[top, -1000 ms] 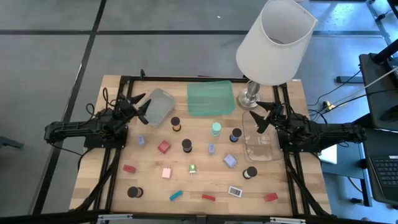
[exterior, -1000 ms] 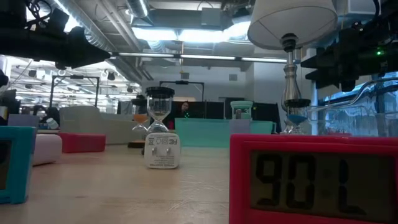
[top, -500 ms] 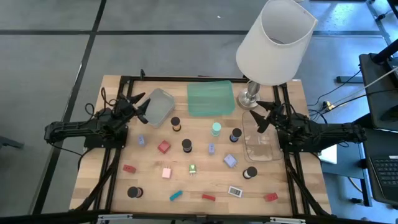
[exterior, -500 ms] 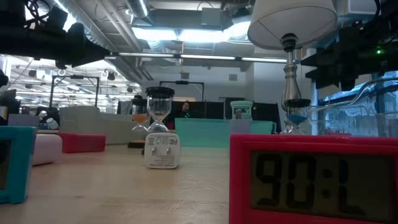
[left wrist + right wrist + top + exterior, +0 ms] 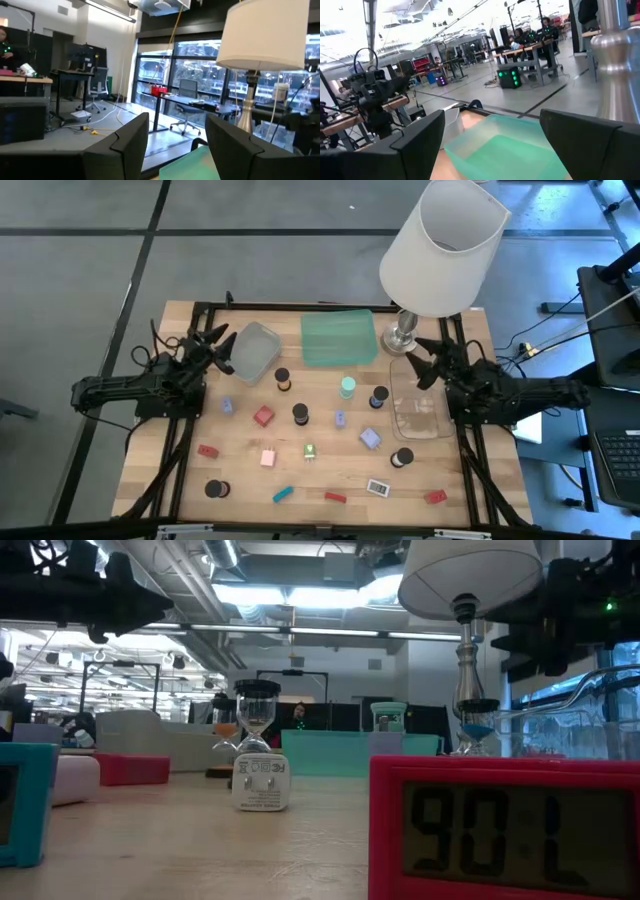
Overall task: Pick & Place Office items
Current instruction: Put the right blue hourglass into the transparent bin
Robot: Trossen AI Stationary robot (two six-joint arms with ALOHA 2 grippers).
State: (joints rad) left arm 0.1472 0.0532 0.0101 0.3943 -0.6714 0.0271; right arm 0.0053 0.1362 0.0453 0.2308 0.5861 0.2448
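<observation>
The office items lie scattered on the wooden table: black short cylinders (image 5: 300,413), a red block (image 5: 263,416), a pink block (image 5: 268,458), a lavender block (image 5: 370,439), a teal bar (image 5: 283,494), a red bar (image 5: 335,497) and a mint-green cap (image 5: 347,387). My left gripper (image 5: 220,347) hangs open in the air over the grey tray's left edge and touches nothing; its wrist view shows the open left gripper (image 5: 175,135). My right gripper (image 5: 425,363) is open above the clear tray's far end; its wrist view shows the open right gripper (image 5: 490,132).
Along the far side stand a grey tray (image 5: 255,350), a green tray (image 5: 338,338) and a clear tray (image 5: 418,405). A large white-shaded lamp (image 5: 440,250) stands at the far right. Close to the low camera are a red clock (image 5: 500,830) and a white plug (image 5: 260,783).
Both grippers have risen and tipped their fingers upward, drawing slightly toward the far edge. Both stay open. No item on the table has moved.
</observation>
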